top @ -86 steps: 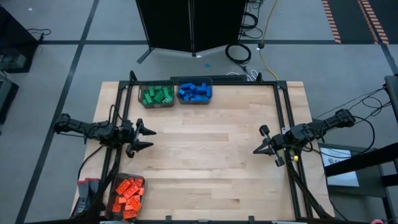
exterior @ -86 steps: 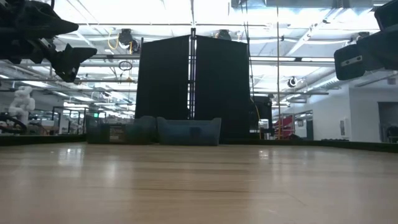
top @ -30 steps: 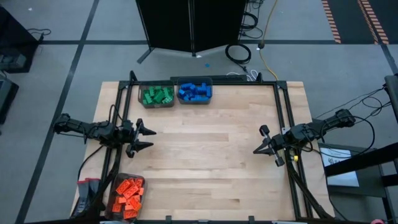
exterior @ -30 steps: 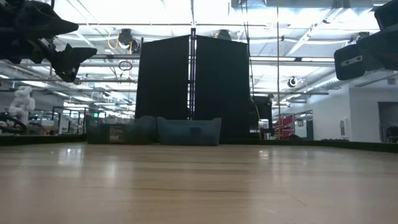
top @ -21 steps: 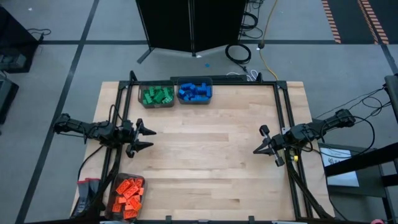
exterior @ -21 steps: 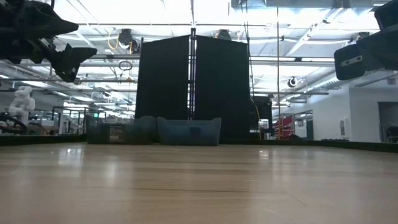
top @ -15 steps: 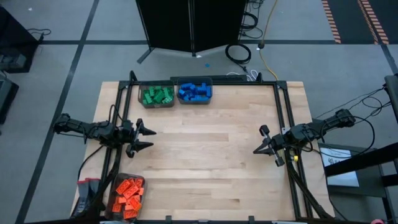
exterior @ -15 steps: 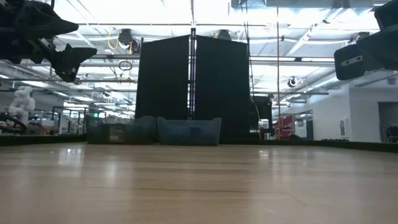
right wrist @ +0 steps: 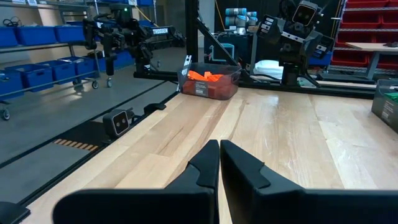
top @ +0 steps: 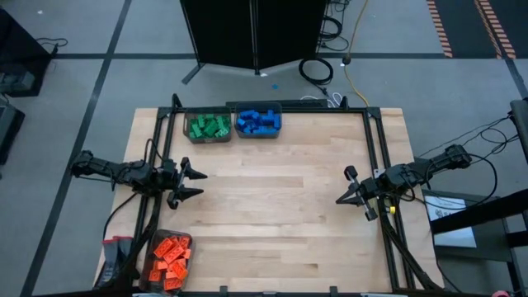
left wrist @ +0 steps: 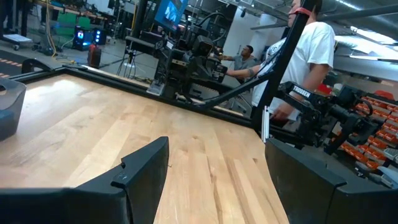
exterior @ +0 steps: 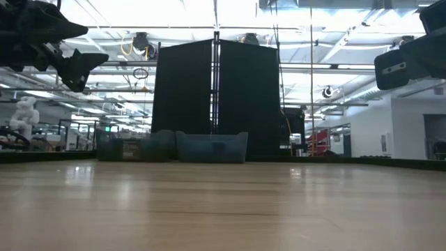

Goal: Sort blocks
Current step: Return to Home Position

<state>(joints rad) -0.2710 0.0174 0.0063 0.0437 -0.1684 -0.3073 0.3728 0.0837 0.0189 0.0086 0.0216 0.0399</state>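
The bench (top: 280,214) was a pale wooden top of lengthwise planks, with a black metal frame (top: 322,108) running along its left, far and right edges. Three translucent grey bins sat directly on it. Two stood side by side at the far edge, toward the far-left corner: the first bin (top: 207,140), nearer that corner, held green blocks (top: 208,125), and the second bin (top: 258,136), just beside it, held blue blocks (top: 259,121). The third bin (top: 168,233) sat slightly askew at the near-left corner, holding orange blocks (top: 171,257). The middle and the right side of the top showed only bare wood.
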